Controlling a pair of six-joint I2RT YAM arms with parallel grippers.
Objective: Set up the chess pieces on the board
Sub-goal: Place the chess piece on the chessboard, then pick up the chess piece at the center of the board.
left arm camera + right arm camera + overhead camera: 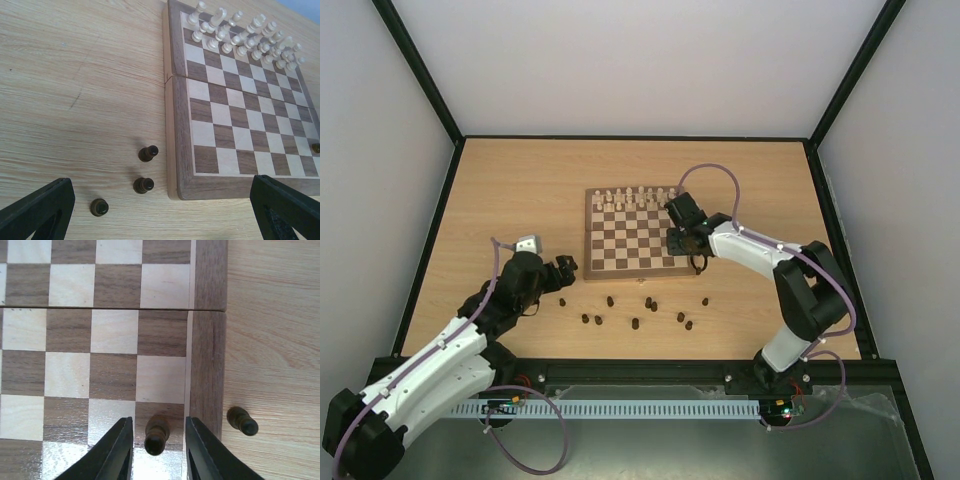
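Chess pieces (635,323) of the dark set are mostly sitting scattered on the table (520,200), in a loose band below the board (594,268) in the overhead view. The white pieces (630,197) are standing ranked along the board's top edge.

One dark piece (156,434) is standing at the bottom of the right wrist view. It is on a dark square in the last column before the border, three squares down from the fold seam, apparently in the dark side's pawn row. The right gripper (159,423) is straddling it with jaws slightly parted. A sliver of gap is showing on each side, so the gripper appears to be holding nothing and the piece to be standing on its own.

Another dark piece (242,421) is sitting on the table just right of the border, handy for a next pick.

The left gripper (161,178) is hanging spread wide and empty at the lower left of the overhead view. Its camera is looking onto three dark pieces (143,185) beside the board's left border. It is seemingly keeping clear so the arms are not crowding each other.
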